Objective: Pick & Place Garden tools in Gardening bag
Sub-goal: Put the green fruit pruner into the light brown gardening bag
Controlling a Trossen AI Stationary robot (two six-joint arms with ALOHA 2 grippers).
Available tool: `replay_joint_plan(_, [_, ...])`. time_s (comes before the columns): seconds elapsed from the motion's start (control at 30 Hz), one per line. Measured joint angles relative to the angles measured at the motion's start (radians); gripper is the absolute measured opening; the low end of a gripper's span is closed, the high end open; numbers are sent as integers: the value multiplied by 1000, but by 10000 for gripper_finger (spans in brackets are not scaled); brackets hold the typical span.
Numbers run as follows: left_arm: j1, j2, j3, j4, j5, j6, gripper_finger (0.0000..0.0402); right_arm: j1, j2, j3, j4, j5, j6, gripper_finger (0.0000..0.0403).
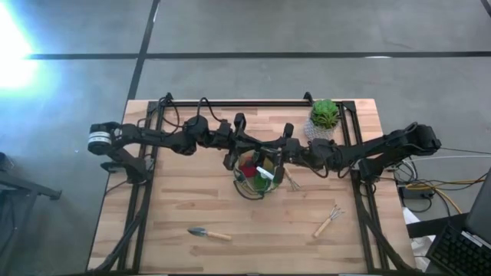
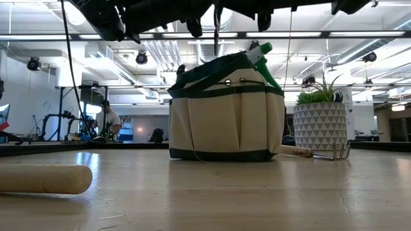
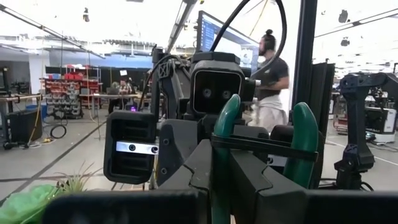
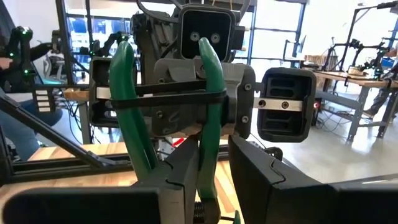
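Both grippers meet above the gardening bag [image 1: 257, 178] mid-surface: left gripper [image 3: 264, 171] clenched on the green-handled pruners [image 4: 165, 106], handles upright; right gripper [image 4: 214, 168] closing around them.

A grey concrete floor [image 1: 307, 31] fills the top of the high view, crossed by dark seams; a bright glare [image 1: 11, 54] sits at its upper left; the wooden table [image 1: 253, 222] occupies the centre. In the low view, ceiling strip lights [image 2: 359, 38] run across the upper frame; a person [image 2: 108, 119] stands at left-centre, far back. A workbench [image 4: 348, 81] stands at the right of the right wrist view.
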Motion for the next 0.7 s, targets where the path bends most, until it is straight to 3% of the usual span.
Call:
replay_joint_plan(0.37, [2,-2,0,-4,9,10,27,0,28,44,-34,14,-3,20])
replay_joint_plan(0.7, [2,-2,0,-15,19,6,27,-1,27,55,-68,11,-5,19])
